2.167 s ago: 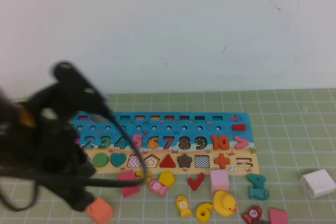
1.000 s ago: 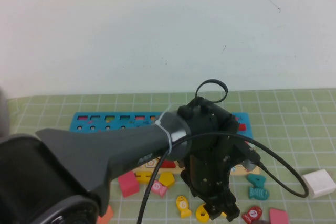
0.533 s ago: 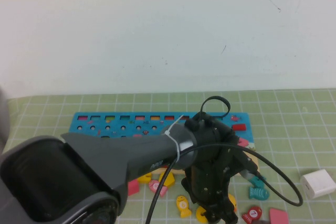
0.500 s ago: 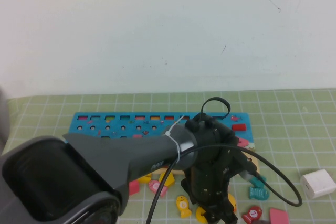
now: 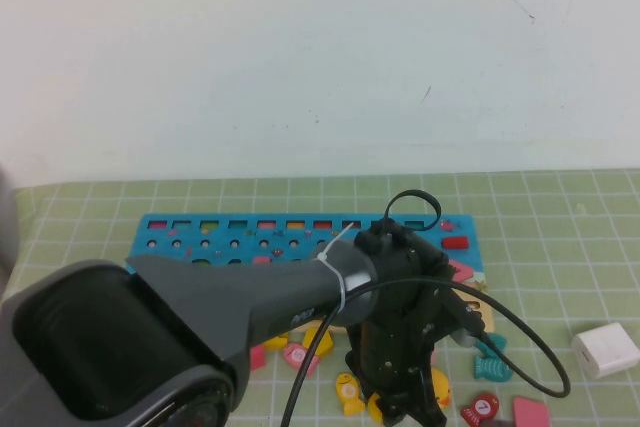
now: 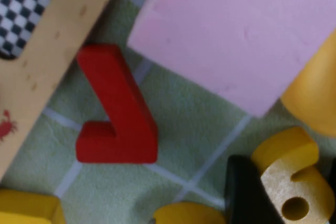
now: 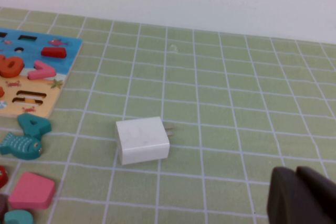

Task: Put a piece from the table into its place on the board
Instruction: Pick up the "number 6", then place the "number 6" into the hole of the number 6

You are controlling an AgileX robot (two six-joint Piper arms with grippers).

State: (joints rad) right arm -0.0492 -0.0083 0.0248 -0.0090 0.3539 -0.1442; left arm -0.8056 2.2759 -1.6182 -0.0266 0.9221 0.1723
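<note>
Change since earlier: from the high view, the left arm had swung across from the worktop's left side, and over the last half second its wrist had sunk slightly lower over the loose pieces in front of the board.
High view, left claw: the left claw [image 5: 408, 413] pointed down at the near edge of the light green, white-gridded worktop [image 5: 560, 247], just in front of the long wooden puzzle board with the blue upper part and sandy lower strip [image 5: 200, 232]; whether it was released or clenched could not be told from here.
High view, piece: the small flat yellow wooden numeral "6" [image 5: 376, 407] showed only as a sliver at the claw's left side.
High view, neighbours: a yellow fish-shaped piece [image 5: 349, 392] lay just left of the claw, a yellow rubber duck [image 5: 438, 387] peeked out on its right, and a white rectangular block [image 5: 604, 349] sat well apart to the right.
Left wrist view, piece: the numeral "6" [image 6: 290, 184] lay on the worktop with one dark fingertip [image 6: 247, 192] touching its side; the second finger showed only as a dark sliver on its other side, so a grasp could not be confirmed.
Left wrist view, surroundings: a red wooden tick-shaped piece [image 6: 116, 113] and a pink square block [image 6: 231, 30] lay near the numeral, beside the board's sandy edge.
Right wrist view, right claw: the right claw [image 7: 300, 196] hung above bare worktop, its dark fingers pressed together, clenched on nothing, with the white block [image 7: 143, 140] near it and the board's end further off.
</note>
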